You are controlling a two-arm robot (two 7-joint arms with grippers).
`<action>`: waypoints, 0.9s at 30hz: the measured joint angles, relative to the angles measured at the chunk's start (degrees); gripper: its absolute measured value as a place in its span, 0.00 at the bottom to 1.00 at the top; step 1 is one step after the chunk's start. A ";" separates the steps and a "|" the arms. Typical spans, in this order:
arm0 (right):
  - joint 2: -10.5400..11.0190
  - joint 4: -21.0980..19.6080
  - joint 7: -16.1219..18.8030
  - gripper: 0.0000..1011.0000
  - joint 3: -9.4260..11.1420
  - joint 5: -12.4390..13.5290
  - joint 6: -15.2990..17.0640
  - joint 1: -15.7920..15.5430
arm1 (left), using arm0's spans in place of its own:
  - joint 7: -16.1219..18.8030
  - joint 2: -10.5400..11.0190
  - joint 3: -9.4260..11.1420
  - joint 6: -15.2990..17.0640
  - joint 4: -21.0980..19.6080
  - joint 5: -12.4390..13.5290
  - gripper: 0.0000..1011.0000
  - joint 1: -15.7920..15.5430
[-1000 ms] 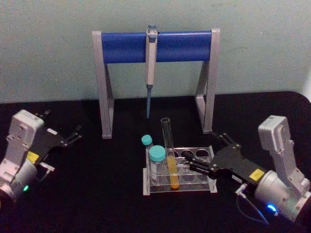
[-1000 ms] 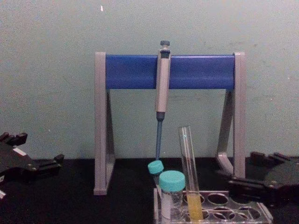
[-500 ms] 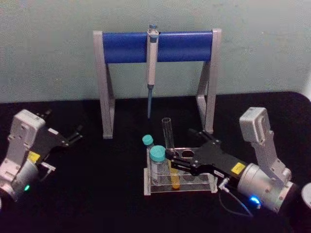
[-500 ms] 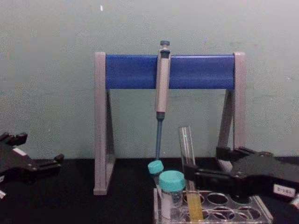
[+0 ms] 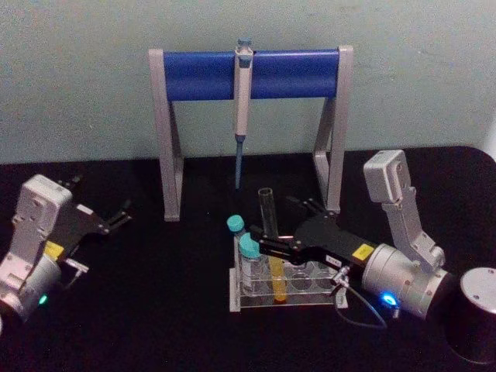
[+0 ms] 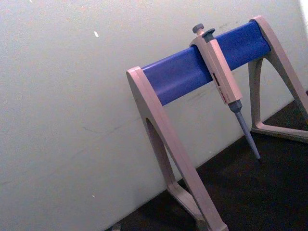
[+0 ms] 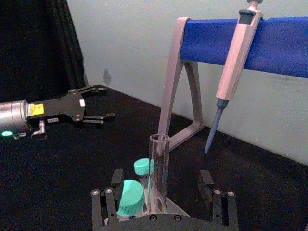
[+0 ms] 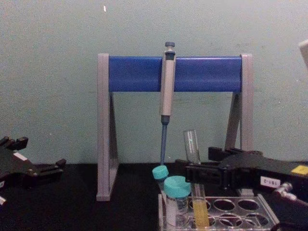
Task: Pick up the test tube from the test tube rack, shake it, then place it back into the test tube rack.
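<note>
- Clear glass test tube [image 5: 267, 213] stands in the test tube rack [image 5: 310, 301], toward its left end. It has yellow-orange liquid in the lower part, and its top leans a bit to the robot's left.
- Two teal-capped vials [image 5: 249, 248] sit in the rack just beside the tube, on its left.
- The right gripper [image 7: 160, 173] straddles the tube approx. mid-height, above the rack. Its fingers [image 7: 206, 185] are spread, one each side. The right wrist view shows gaps btwn fingers and glass, so it is not pinching.
- The rack sits on a black table [image 5: 170, 294], in front of a grey-and-blue stand [image 5: 201, 75] w/ a pipette [image 5: 242, 101] hanging from its bar.
- The left gripper [image 7: 107, 102] is well apart, over the table's left side, fingers apart and holding nothing.
</note>
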 joint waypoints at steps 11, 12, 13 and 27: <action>-0.29 1.37 0.43 0.99 -1.17 -0.35 2.00 2.50 | 0.00 0.00 0.00 0.00 0.00 0.00 0.99 0.00; -0.28 1.42 0.44 0.99 -1.25 -0.43 2.08 2.58 | 0.00 0.00 0.00 0.00 0.00 0.00 0.99 0.00; -0.25 1.49 0.47 0.99 -1.40 -0.56 2.22 2.77 | 0.00 0.00 0.00 0.00 0.00 0.00 0.99 0.00; -0.03 1.98 0.74 0.99 -2.51 -1.94 2.61 3.38 | 0.00 0.00 0.00 0.00 0.00 0.00 0.99 0.00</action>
